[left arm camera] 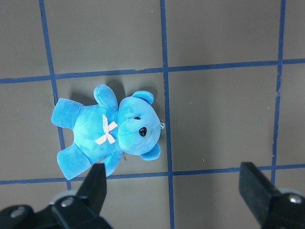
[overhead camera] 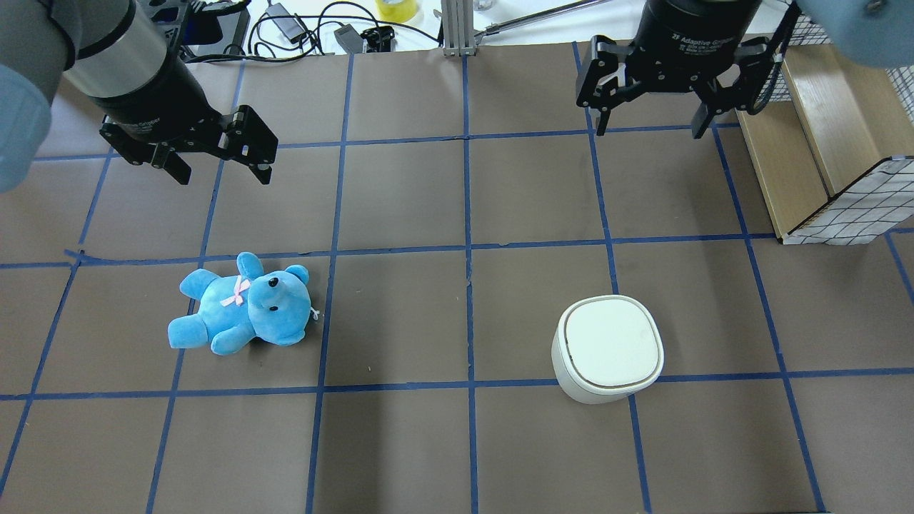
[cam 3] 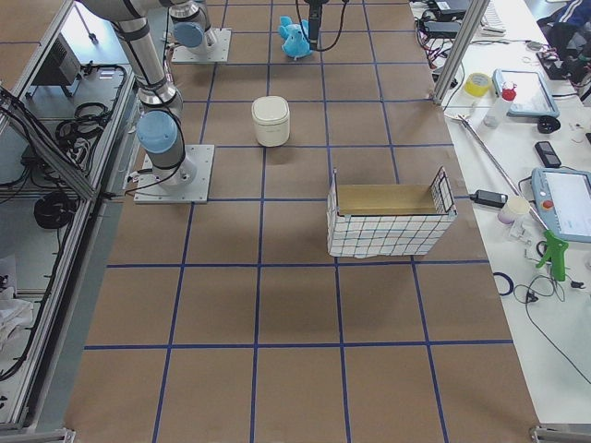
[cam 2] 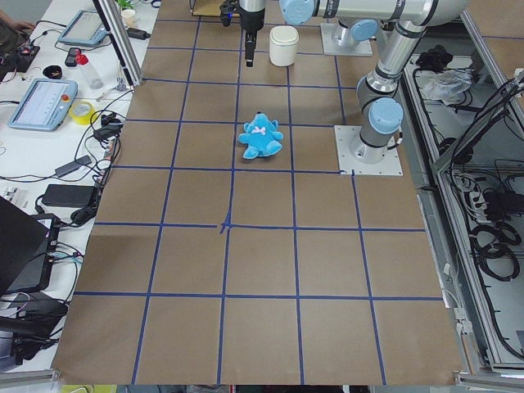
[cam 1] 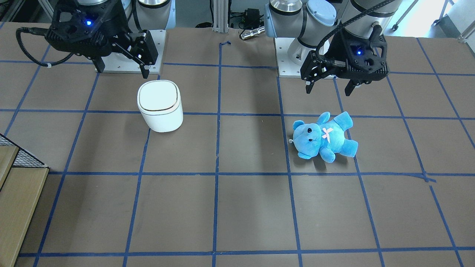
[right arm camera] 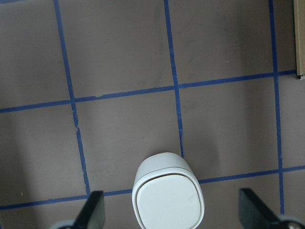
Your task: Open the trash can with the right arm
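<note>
The trash can [overhead camera: 608, 350] is a small white bin with its flat lid shut, standing upright on the brown table. It also shows in the front view [cam 1: 160, 107] and low in the right wrist view [right arm camera: 167, 200]. My right gripper [overhead camera: 650, 130] is open and empty, held above the table farther out than the can and not touching it; in the front view the right gripper [cam 1: 122, 73] hangs just behind the can. My left gripper [overhead camera: 223, 177] is open and empty above the table, beyond a blue teddy bear [overhead camera: 243, 307].
The blue teddy [cam 1: 324, 137] lies on its back on the robot's left half of the table, also in the left wrist view [left arm camera: 109, 131]. A wooden crate with wire-mesh sides [overhead camera: 821, 143] stands at the table's right edge, close to the right gripper. Blue tape lines grid the table.
</note>
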Action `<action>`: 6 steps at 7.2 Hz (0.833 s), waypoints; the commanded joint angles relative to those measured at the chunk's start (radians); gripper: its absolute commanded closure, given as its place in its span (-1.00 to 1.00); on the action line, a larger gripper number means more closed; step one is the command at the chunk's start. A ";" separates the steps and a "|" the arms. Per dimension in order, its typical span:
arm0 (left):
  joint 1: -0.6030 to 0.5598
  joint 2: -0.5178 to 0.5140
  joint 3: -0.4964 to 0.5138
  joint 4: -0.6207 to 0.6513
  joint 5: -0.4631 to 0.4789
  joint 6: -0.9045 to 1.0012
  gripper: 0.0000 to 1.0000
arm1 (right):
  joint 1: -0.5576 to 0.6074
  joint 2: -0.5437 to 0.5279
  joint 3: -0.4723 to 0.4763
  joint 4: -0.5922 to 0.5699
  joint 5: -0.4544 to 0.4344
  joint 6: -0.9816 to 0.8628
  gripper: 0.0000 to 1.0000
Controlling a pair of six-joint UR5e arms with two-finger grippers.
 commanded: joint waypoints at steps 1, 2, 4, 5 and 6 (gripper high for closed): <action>0.000 0.000 0.000 0.000 0.001 0.000 -1.00 | 0.000 0.001 0.001 -0.046 0.004 -0.001 -1.00; 0.000 0.000 0.000 0.000 0.000 0.000 -1.00 | 0.005 0.000 0.002 -0.040 0.004 -0.001 -1.00; 0.000 0.000 0.000 0.000 0.000 0.000 -1.00 | 0.005 0.001 0.005 -0.046 0.007 -0.001 -1.00; 0.000 0.000 0.000 0.000 0.000 0.000 -1.00 | 0.005 0.001 0.005 -0.048 0.007 -0.002 -1.00; 0.000 0.000 0.000 0.000 0.000 0.000 -1.00 | 0.005 0.001 0.005 -0.048 0.007 -0.002 -1.00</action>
